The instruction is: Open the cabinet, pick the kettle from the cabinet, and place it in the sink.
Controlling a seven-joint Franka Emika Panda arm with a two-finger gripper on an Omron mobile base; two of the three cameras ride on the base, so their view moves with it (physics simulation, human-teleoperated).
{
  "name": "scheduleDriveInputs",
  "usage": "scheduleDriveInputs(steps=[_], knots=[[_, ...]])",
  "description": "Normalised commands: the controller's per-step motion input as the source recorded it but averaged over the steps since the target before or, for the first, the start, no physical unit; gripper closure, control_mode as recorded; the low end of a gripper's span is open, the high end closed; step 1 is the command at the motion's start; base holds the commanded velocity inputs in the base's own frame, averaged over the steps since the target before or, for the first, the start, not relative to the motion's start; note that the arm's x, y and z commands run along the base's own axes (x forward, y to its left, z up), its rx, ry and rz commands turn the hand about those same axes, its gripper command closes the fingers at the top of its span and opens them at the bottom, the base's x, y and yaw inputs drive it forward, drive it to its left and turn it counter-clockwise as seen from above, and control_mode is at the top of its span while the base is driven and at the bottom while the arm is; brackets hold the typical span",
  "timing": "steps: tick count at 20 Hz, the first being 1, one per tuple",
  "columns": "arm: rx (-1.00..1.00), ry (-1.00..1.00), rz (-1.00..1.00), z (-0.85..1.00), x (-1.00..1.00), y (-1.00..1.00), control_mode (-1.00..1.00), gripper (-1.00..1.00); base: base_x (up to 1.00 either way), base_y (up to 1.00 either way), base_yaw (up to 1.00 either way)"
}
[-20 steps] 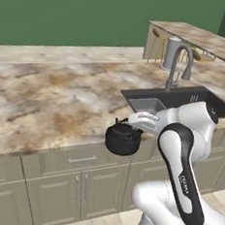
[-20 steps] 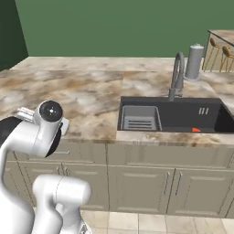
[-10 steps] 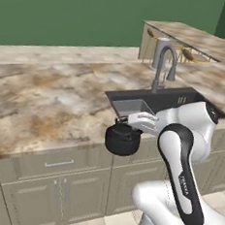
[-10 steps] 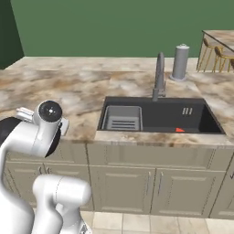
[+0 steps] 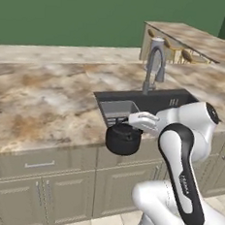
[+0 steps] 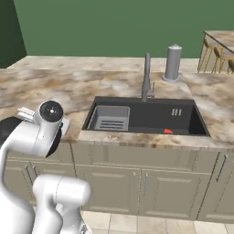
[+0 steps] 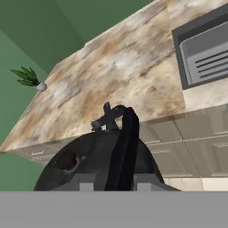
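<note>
one kettle [image 5: 123,139], one sink [image 6: 151,116], one faucet [image 6: 146,77]

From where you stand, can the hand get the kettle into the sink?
Probably yes: the hand holds the kettle by its handle beside the counter edge, and the sink lies open just beyond.

The arm [image 5: 181,155] folds forward, jaws clamped on the kettle's [image 5: 123,139] handle.

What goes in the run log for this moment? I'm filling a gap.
stage: carrying | hand: shut on kettle handle | kettle: held off counter edge, left of sink | placed: not yet
</note>
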Motion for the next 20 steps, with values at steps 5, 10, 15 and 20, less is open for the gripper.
scheduleDriveInputs(steps=[5,10,15,20], knots=[[0.0,0.0,0.0,0.0,0.0,0.0,1.0,1.0,0.27,-0.41,0.21],[0.0,0.0,0.0,0.0,0.0,0.0,1.0,1.0,0.23,-0.44,0.18],[0.0,0.0,0.0,0.0,0.0,0.0,1.0,1.0,0.25,-0.48,0.06],[0.0,0.0,0.0,0.0,0.0,0.0,1.0,1.0,0.25,-0.51,0.0]])
